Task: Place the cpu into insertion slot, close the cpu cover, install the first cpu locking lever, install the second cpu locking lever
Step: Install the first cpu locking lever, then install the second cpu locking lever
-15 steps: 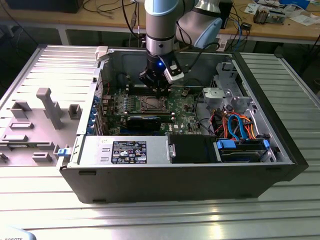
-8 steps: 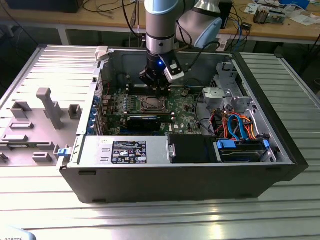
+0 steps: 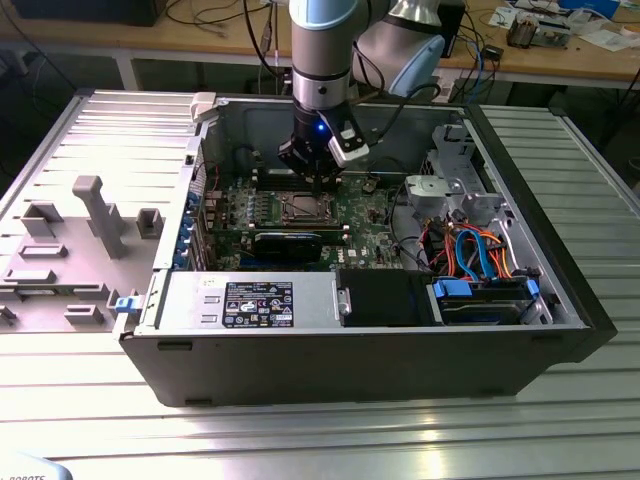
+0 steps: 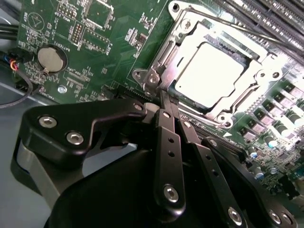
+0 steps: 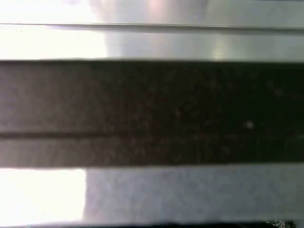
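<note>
CPU lay flat in the insertion slot on the green motherboard, and its silver top shone bright through the window of the cpu cover, which was already folded down over it. Going from the exterior view's left, grey plastic fixtures stood on the ribbed metal table, then came the open computer case with the power supply along its near wall. In the middle of the case the slot sat on the board, and the gripper hung just above its far edge, with the arm rising straight up. In the second wrist view the black fingers were pressed together, pinching nothing, and their tips were at the corner of the socket frame. A round coin battery sat apart from the socket on the board. Further to the exterior view's right were blue and orange cables and a drive bay.
</note>
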Motion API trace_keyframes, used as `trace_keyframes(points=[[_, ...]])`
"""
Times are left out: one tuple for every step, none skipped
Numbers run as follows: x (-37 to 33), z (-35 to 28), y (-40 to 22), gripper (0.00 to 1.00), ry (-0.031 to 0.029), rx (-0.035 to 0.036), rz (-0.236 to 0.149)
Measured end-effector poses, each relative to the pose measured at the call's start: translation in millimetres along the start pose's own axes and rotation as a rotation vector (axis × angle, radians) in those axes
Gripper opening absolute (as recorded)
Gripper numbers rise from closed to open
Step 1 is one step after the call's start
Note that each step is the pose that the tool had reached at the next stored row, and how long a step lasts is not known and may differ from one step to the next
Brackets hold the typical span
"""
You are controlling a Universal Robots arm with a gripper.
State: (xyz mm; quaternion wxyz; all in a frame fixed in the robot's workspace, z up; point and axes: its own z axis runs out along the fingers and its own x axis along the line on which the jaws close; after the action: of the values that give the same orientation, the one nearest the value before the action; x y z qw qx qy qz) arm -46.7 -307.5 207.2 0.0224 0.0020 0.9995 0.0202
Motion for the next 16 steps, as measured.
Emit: trace_keyframes(points=[[0.0,0.0,0.0,0.11,0.0001,0.0001,0.0],[0.0,0.0,-0.1,0.11,0.0,0.0001,0.0],[0.0,0.0,-0.4,0.11,0.0,0.0001,0.0],[0.0,0.1,-0.6,0.11,0.0001,0.0001,0.0],[0.0,0.1,-0.6,0.11,0.0,0.0001,0.0],[0.0,0.1,-0.7,0.11,0.0,0.0001,0.0],[0.0,0.1,-0.7,0.11,0.0,0.0001,0.0],[0.0,0.1,-0.7,0.11,0.0001,0.0001,0.0],[0.0,0.1,-0.7,0.11,0.0,0.0001,0.0],[0.0,0.1,-0.8,0.11,0.0,0.0001,0.0],[0.0,0.2,-0.8,0.11,0.0,0.0001,0.0],[0.0,0.2,-0.9,0.11,0.0,0.0001,0.0],[0.0,0.2,-1.1,0.11,0.0,0.0,0.0],[0.0,0.1,-1.6,0.11,0.0,0.0002,0.0],[0.0,0.1,-2.1,0.11,0.0001,0.0003,0.0],[0.0,0.1,-3.2,0.11,0.0001,0.0003,0.0]])
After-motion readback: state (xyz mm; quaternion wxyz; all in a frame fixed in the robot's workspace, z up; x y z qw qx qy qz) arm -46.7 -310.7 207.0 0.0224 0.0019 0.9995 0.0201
